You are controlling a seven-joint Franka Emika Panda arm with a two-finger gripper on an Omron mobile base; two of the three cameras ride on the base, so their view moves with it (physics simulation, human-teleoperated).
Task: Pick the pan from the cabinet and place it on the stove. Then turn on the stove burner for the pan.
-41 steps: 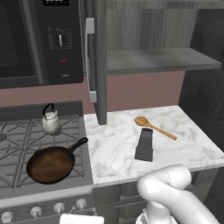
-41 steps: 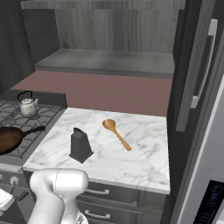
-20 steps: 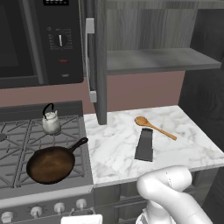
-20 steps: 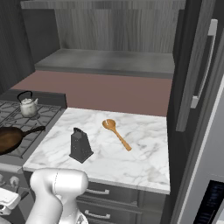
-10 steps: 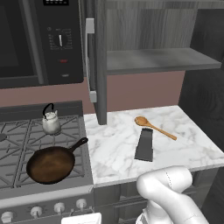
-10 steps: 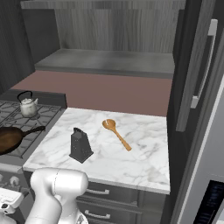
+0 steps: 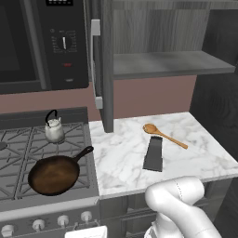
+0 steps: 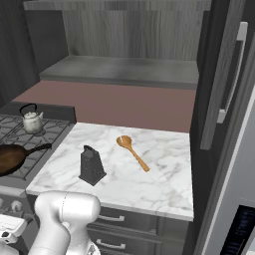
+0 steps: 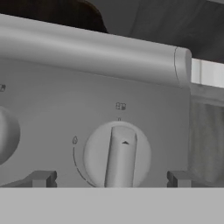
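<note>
1. You had the pan (image 7: 53, 175) sitting on the stove (image 7: 18, 144) at the lower left of the left base view, its black handle angled up and right toward the marble counter (image 7: 125, 158).
2. A small silver kettle (image 7: 54, 130) stood on the grate just behind the pan, apart from it.
3. The cabinet (image 7: 158, 46) filled the top centre of that view, door swung open, its grey shelf bare, with the microwave (image 7: 42, 42) at upper left.
4. On the counter you had a dark grater (image 7: 153, 153) at centre and a wooden spoon (image 7: 162, 135) just beyond it, lying slantwise.
5. In the right base view the pan (image 8: 12, 157) showed at the left edge, the kettle (image 8: 31, 119) above it.
6. In the hand view your gripper (image 9: 111, 179) sat square in front of one silver knob (image 9: 117, 155) at lower centre, the knob's bar standing nearly upright.
7. The fingertips (image 9: 41, 178) were spread wide, one either side of the knob and clear of it, nothing pinched.
8. Another knob (image 9: 6, 135) peeked in at the left edge of the hand view.
</note>
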